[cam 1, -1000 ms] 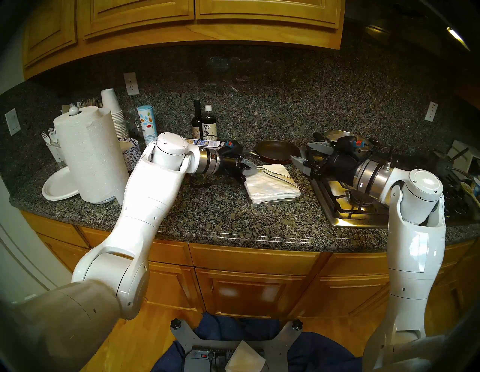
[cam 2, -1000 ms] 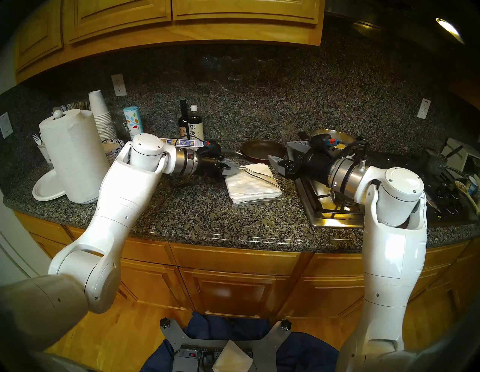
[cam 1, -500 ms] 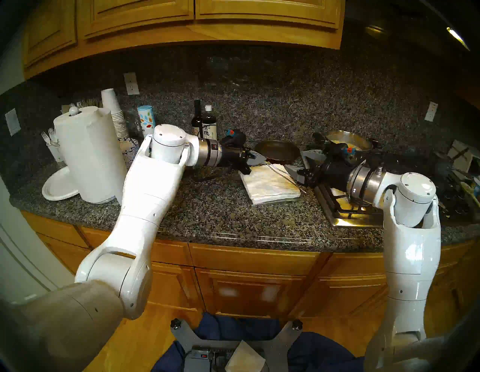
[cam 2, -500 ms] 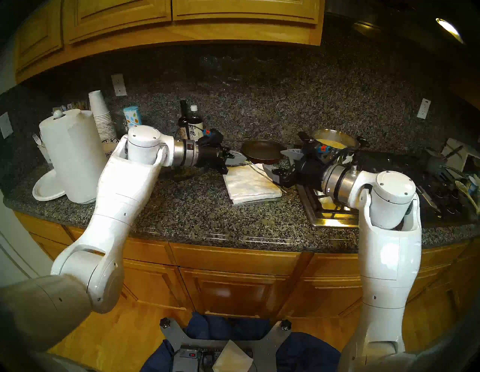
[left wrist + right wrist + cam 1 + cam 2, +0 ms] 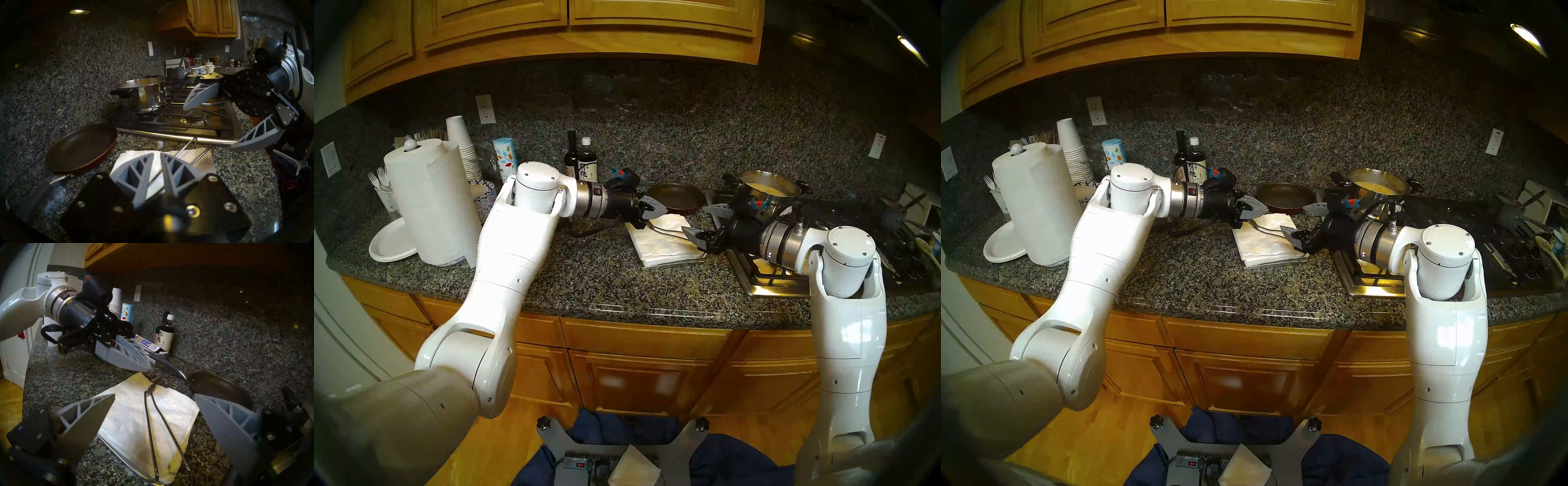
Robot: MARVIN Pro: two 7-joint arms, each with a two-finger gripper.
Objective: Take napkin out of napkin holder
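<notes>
The napkin holder (image 5: 670, 265) is sitting partway back from the counter's front edge, just left of the stovetop (image 5: 765, 275), with a thick stack of napkins filling it. The napkin (image 5: 660, 242) wanted is lying on top of that stack, not yet out.

The right gripper (image 5: 696, 220) is reaching in over the stack's stove-side edge with its fingers spread wide and nothing between them. The wire arm (image 5: 153, 421) is running across the top sheet, its flattened tip (image 5: 150, 388) pointing at the far corner. I cannot tell whether it is pressing down or riding slightly clear.

Just above that tip, the left gripper (image 5: 157, 154) is hovering with its fingers drawn almost together, seemingly empty. Beyond, a frying pan (image 5: 675, 198) is resting near the counter's back edge.

This looks like the approach. Next, the wire arm probably needs lifting, and the right fingers need to be pinching only the top sheet.
</notes>
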